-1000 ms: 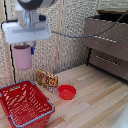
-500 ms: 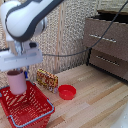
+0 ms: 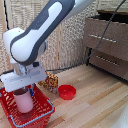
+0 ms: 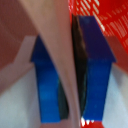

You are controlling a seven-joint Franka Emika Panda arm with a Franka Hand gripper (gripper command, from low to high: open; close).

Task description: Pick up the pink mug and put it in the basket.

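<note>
In the exterior view we see the gripper (image 3: 25, 90) clamped on the pink mug (image 3: 23, 101), which hangs directly below it and sits low inside the red basket (image 3: 44, 113); a red bowl (image 3: 67, 92) and a small patterned box (image 3: 50, 81) lie off to the exterior view's right of the gripper. In the wrist view we see the blue fingers (image 4: 50, 85) pinching the mug's pink wall, one inside and one outside, basket lattice beyond. We judge lifting and lowering nearly done; release remains, and whether the mug touches bottom we can't tell.

Pale wooden floor (image 3: 95, 102), a dark wooden dresser (image 3: 107, 42) (drawers with handles), woven beige wall (image 3: 62, 37) behind
</note>
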